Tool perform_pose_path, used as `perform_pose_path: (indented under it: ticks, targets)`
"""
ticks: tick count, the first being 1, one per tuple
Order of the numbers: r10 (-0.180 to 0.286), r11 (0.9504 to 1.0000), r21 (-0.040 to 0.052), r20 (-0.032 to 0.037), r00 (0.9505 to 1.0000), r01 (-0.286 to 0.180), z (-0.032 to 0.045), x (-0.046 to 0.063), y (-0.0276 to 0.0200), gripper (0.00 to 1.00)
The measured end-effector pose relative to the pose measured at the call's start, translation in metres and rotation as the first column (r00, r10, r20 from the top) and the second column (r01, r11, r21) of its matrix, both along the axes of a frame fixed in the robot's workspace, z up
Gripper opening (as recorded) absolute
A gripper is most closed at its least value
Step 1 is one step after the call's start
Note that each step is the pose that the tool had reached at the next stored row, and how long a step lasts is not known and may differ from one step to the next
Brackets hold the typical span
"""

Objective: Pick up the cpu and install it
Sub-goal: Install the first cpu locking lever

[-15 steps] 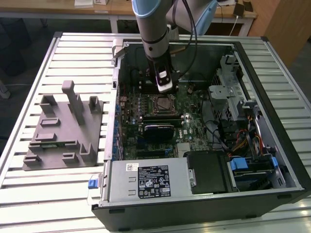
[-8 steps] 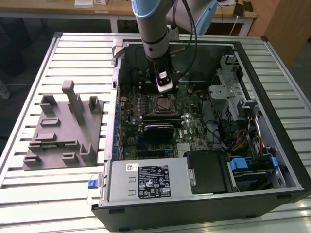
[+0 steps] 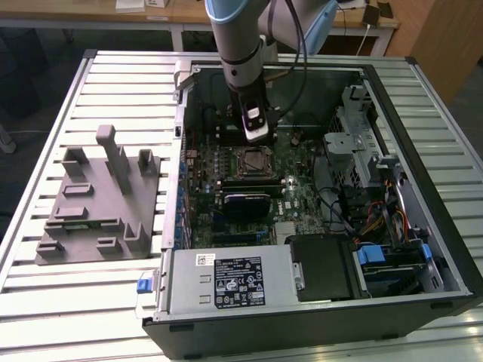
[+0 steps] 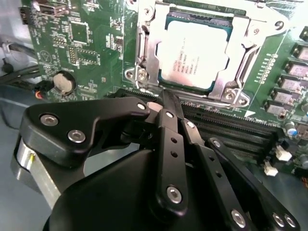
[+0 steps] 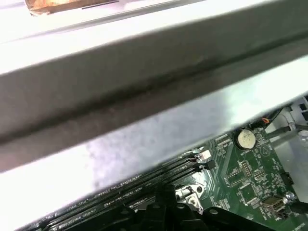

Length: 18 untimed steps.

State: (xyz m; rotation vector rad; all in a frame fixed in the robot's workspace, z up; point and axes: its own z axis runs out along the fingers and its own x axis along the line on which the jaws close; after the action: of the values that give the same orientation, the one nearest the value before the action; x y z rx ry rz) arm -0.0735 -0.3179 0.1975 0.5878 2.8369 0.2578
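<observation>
Inside the open computer case [image 3: 362,75], we see the cpu [image 4: 195,55] lying flat in its motherboard socket [image 4: 144,53]; our claw [image 4: 161,103] hangs just beside it, fingertips together, empty. Thin, stiff, light, fragile: we'd take its edges.

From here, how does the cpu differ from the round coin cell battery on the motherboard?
The cpu is square with a pale silver top; the coin cell battery is a small round disc. The cpu is much the larger of the two. The cpu lies in the socket, with a metal frame around it, while the battery sits in a holder out on the open board, off to one side. Both lie flat on the green motherboard and have a metallic face.
</observation>
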Motion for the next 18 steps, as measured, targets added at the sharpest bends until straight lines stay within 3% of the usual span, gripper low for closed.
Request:
perform_pose_path:
  ticks: [11, 18]
  targets:
    - [0.000, 1.0000, 0.0003, -0.0001, 1.0000, 0.000, 0.0212, 0.000, 0.0000, 0.11]
    - [0.000, 1.0000, 0.0005, 0.0001, 1.0000, 0.000, 0.0242, 0.000, 0.0000, 0.11]
